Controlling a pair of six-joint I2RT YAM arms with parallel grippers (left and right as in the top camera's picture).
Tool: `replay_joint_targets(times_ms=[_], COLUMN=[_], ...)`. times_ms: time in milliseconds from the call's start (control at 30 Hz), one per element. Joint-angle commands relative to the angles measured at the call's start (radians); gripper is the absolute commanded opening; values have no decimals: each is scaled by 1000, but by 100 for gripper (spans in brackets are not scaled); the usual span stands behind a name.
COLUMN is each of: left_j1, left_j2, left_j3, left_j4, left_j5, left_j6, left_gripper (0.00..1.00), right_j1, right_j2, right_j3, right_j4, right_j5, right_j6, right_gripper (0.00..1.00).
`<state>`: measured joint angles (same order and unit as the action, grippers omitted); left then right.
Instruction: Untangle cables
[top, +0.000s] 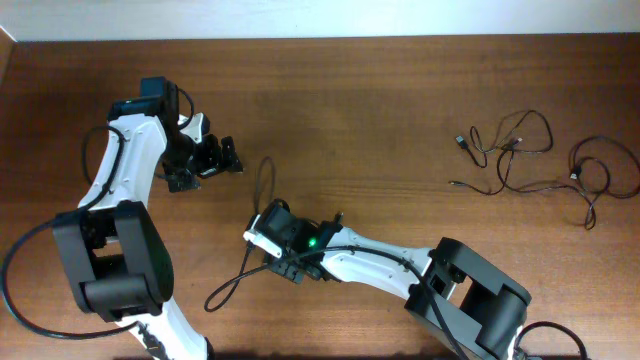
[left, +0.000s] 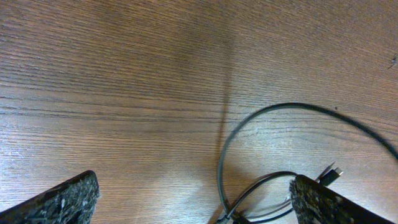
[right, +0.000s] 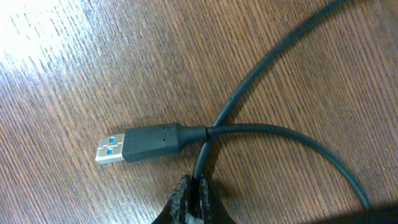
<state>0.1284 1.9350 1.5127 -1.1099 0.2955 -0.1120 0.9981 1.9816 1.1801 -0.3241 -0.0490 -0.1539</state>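
We see the right pincer (top: 258, 238) near the middle of the tabletop (top: 380, 90), somewhat toward the near edge, and it is clenched on a black cable (top: 262, 185). In the right wrist view its fingertips (right: 194, 200) are pressed together with the cable (right: 267, 130) pinched between them. Just past the grip, the cord crosses over itself beside a USB plug (right: 140, 144) with a blue insert, which lies flat on the wood. From above, this cable rises from the pincer in a narrow loop toward the far edge, while the arm's own camera cable loops out toward the near edge and the left corner. The left pincer (top: 215, 158) sits toward the left edge, apart from the loop and touching nothing. It is released: in the left wrist view its two fingers (left: 62, 199) stand wide apart at the bottom corners of the frame, with wood and part of the black cable between them. The same view shows the cable (left: 280, 107) curving in an arc on the right, with a small plug end (left: 329, 174) next to the right finger. A separate bunch of thin cords (top: 510, 143) lies in loose, overlapping loops near the far right corner, well apart from both arms.
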Motion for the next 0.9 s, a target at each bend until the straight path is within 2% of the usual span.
replay_joint_targets(times_ms=[0, 167, 300, 400, 433, 500, 667, 767, 867], left_j1=[-1, -1, -1, -1, -1, -1, -1, -1, -1], left_j2=[-5, -5, -5, -5, -5, -5, -5, -5, -5], left_j3=[6, 6, 6, 6, 6, 6, 6, 6, 6], left_j4=[2, 2, 2, 2, 2, 2, 2, 2, 2], left_j5=[-7, -7, -7, -7, -7, -7, -7, -7, -7], left_j6=[9, 9, 9, 8, 9, 9, 9, 9, 9], left_gripper=[99, 99, 99, 99, 99, 99, 99, 99, 99], right_j1=[-19, -108, -170, -233, -285, -349, -604, -757, -846], right_j2=[-15, -211, -326, -369, -370, -370, -316, -227, -131], right_j3=[34, 227, 381, 480, 514, 514, 513, 513, 513], right_j4=[-85, -407, -535, -541, -536, -528, -597, -676, -705], right_j5=[11, -56, -63, -4, 96, 157, 165, 147, 147], right_j6=[165, 127, 105, 75, 76, 76, 84, 84, 84], right_gripper=[4, 4, 4, 4, 4, 4, 4, 4, 4])
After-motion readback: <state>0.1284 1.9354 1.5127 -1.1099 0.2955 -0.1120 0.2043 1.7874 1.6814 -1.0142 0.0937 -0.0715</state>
